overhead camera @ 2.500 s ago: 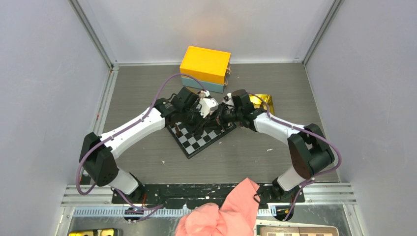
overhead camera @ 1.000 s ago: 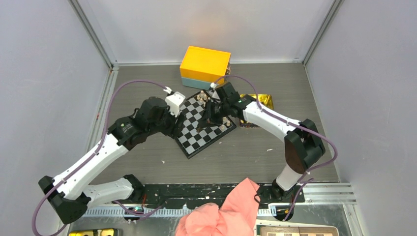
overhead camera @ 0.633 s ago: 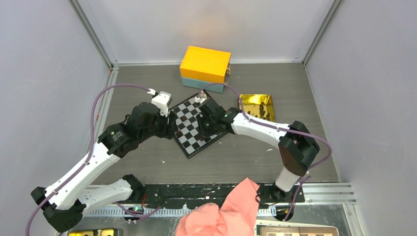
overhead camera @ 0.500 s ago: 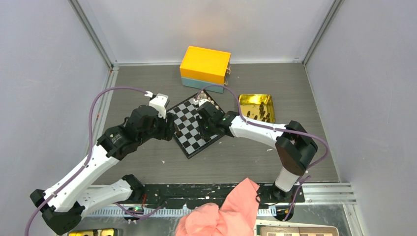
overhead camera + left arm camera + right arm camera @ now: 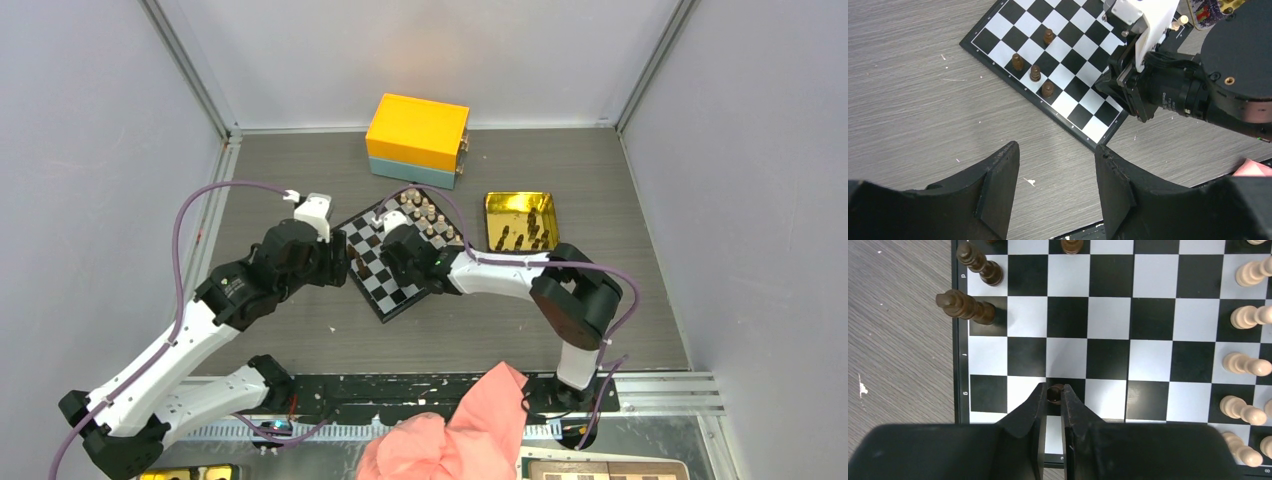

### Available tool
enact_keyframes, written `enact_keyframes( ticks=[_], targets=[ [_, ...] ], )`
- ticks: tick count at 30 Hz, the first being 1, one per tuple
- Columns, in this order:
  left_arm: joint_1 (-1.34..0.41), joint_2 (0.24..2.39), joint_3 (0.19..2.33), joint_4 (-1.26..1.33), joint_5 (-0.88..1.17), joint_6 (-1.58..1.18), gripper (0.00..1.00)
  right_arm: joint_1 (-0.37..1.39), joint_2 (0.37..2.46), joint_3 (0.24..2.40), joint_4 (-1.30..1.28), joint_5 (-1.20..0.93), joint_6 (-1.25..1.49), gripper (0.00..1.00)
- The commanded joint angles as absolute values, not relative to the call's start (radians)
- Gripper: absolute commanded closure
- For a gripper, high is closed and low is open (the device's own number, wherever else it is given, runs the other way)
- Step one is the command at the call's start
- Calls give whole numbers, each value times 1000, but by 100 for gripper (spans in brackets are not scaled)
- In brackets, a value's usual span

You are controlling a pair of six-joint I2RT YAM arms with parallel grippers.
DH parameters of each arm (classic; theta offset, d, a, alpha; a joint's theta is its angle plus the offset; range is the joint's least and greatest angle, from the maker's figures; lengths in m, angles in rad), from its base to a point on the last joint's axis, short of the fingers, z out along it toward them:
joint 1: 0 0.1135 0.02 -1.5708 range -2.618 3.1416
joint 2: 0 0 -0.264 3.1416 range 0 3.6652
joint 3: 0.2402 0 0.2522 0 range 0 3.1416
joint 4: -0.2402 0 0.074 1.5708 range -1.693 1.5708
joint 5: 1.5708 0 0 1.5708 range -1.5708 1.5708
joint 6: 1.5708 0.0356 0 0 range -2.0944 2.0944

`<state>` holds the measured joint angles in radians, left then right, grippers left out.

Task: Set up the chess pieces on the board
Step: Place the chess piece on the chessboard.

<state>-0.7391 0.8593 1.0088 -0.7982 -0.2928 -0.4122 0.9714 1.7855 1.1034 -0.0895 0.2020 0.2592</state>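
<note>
The board (image 5: 395, 297) lies tilted in the middle of the table, also seen in the right wrist view (image 5: 1108, 305) and the left wrist view (image 5: 1068, 75). My right gripper (image 5: 1053, 388) hangs over a black square near the board's edge, shut on a small dark brown chess piece (image 5: 1053, 394). Other dark chess pieces (image 5: 965, 307) stand by the lettered border, and light chess pieces (image 5: 1245, 362) line the opposite side. My left gripper (image 5: 1055, 150) is open with nothing in it, above bare table just off the board's near-left side. A few dark pieces (image 5: 1035, 73) show ahead of it.
A yellow box on a teal base (image 5: 417, 135) stands behind the board. A gold tin (image 5: 520, 222) with several dark pieces sits to the board's right. A pink cloth (image 5: 450, 430) hangs over the near rail. Grey walls close in the table.
My right gripper has lowered the dark piece toward the board. My left arm has drawn back leftward, off the board.
</note>
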Motion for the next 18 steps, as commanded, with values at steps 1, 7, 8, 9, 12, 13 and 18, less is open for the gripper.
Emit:
enact_keyframes(
  ticks=[1,7,8,9,12,13,18],
  targets=[
    [-735,842,1005,-775,-328,-425,43,987,1789,1112,18,236,234,99],
    [-735,845,1002,-769,-354,-423,43,1017,1787,1086,57,237,238,99],
    [-735,847,1004,-768,-357,-422,43,1022,1788,1085,60,239,238,99],
    [-735,851,1004,-766,-359,-421,43,1027,1789,1082,65,241,238,99],
    [-735,859,1006,-763,-362,-419,43,1036,1792,1075,72,241,242,99],
    [-735,861,1006,-761,-363,-419,43,1038,1794,1073,73,241,243,100],
    [-735,867,1004,-751,-366,-416,43,1050,1787,1061,75,249,245,99]
  ],
)
